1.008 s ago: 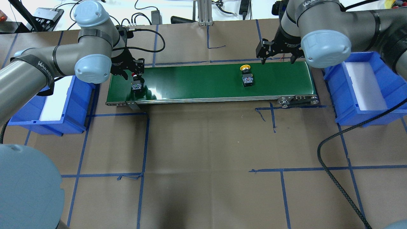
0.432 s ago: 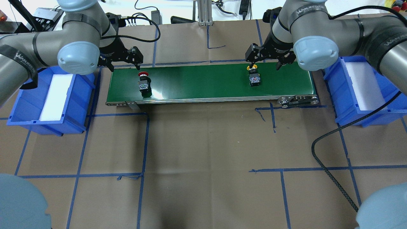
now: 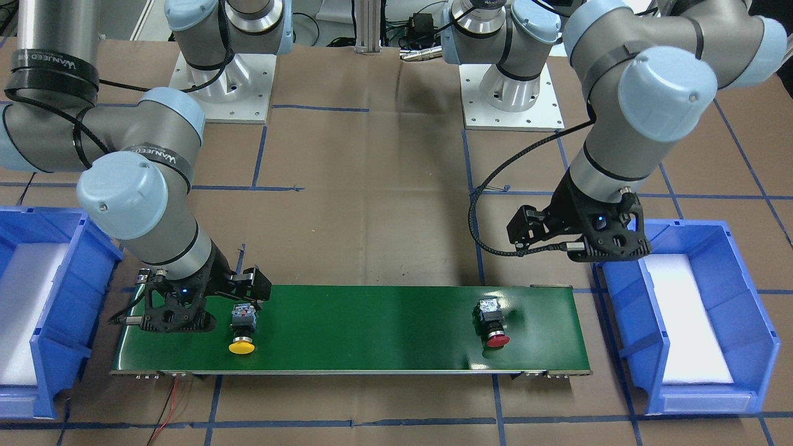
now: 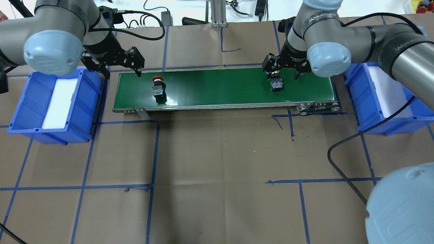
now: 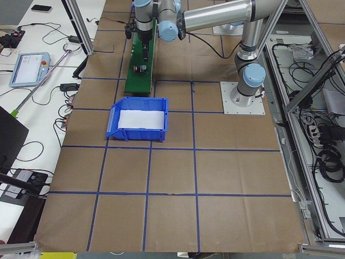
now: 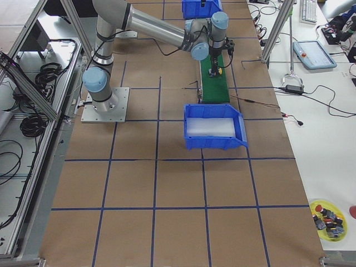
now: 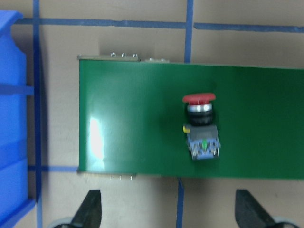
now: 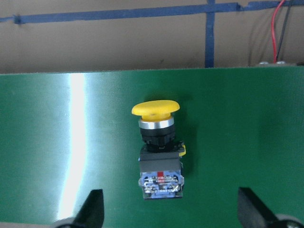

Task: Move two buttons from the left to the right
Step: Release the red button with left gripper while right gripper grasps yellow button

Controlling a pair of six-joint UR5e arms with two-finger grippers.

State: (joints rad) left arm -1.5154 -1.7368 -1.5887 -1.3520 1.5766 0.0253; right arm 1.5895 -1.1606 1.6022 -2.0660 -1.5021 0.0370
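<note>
The red button (image 4: 158, 88) lies on its side near the left end of the green conveyor belt (image 4: 220, 88); it also shows in the left wrist view (image 7: 202, 128) and the front view (image 3: 492, 322). My left gripper (image 4: 121, 72) is open and empty, raised over the belt's left end towards the left bin; the button is clear of its fingers. The yellow button (image 8: 159, 147) lies on its side near the belt's right end (image 3: 243, 328). My right gripper (image 4: 283, 72) is open directly above it, fingers on either side and not touching it.
A blue bin (image 4: 83, 112) with a white liner stands left of the belt. Another blue bin (image 4: 359, 88) stands right of it. The table is brown paper with blue tape lines. A black cable (image 4: 342, 169) hangs from the right arm.
My left gripper left the red button and drew back up and left. Both buttons moved right along the belt. My right gripper came down and left over the yellow button.
</note>
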